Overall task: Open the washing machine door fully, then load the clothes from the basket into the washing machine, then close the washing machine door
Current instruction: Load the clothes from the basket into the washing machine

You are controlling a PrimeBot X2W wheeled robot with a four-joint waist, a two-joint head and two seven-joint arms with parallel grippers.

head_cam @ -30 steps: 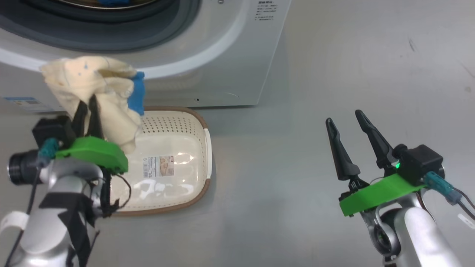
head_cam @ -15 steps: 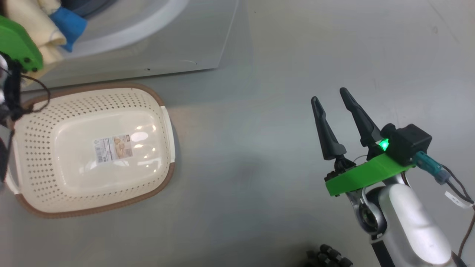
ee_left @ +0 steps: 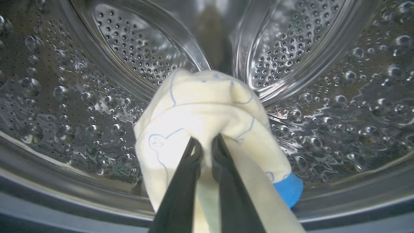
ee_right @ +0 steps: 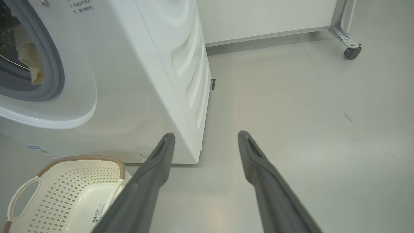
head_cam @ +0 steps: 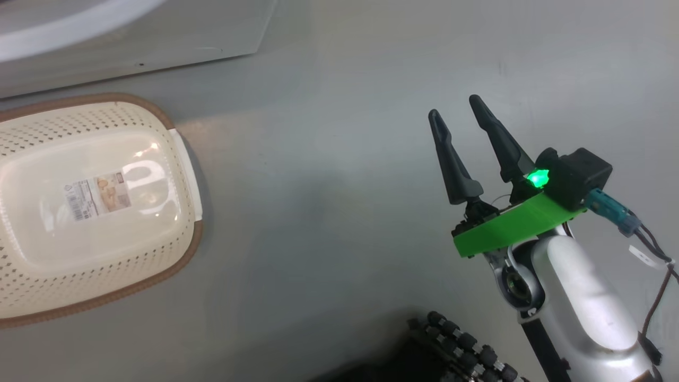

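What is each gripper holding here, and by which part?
Left gripper pinches a bunched fold of the cream bear garment; right gripper open, empty.

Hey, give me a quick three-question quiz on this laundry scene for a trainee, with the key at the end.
1. True or false: clothes lie in the basket.
2. The left gripper is shut on: A) a cream garment; B) a basket handle; C) nothing.
3. Where is that garment right now?

Key
1. False: there is just a label sticker on its floor.
2. A.
3. Inside the washing machine's steel drum, held just past the opening.
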